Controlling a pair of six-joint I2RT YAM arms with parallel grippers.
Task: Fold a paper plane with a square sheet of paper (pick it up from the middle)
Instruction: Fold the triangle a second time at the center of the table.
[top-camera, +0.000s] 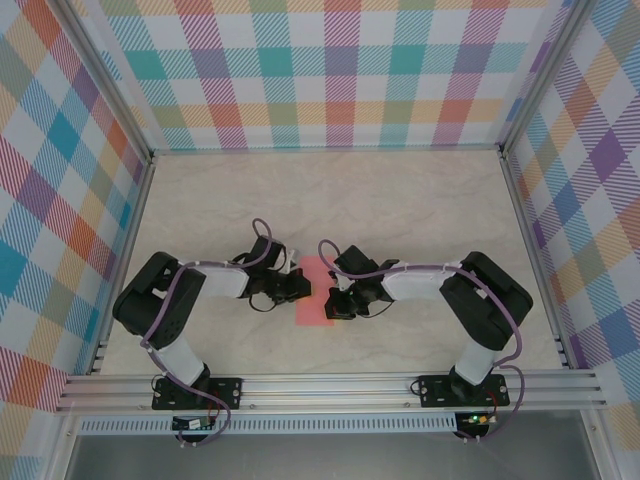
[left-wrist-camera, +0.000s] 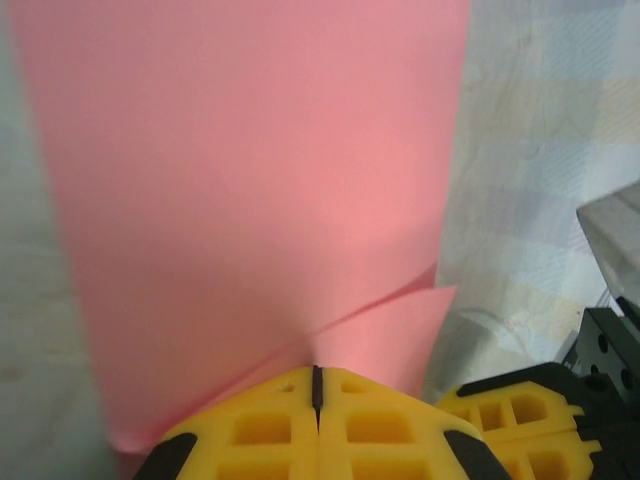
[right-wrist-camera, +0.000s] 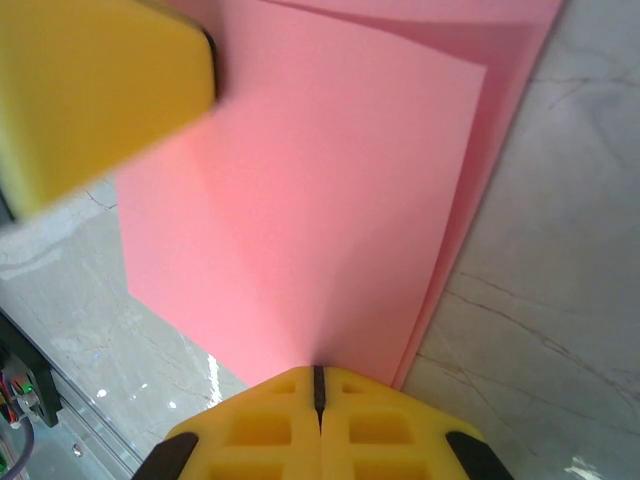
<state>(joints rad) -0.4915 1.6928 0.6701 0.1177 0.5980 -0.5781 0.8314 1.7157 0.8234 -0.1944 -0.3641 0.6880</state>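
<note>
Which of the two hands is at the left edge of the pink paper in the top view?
The left hand, shut on the paper; the right hand pinches its opposite edge.

From the left wrist we lose the square sheet of paper (left-wrist-camera: 250, 180) past the top edge ahead of the left gripper (left-wrist-camera: 318, 378) and where it slips between that gripper's 2 closed fingers, which the bottom edge cuts off, as it does the right gripper (left-wrist-camera: 510, 405) just beside. From the right wrist, the left gripper's finger (right-wrist-camera: 90, 90) is a blur cropped by 2 edges, and the sheet's 2 layers run off the top, so we cannot tell how they join. From above, both grippers cover the sheet's flanks and look too small to read.
</note>
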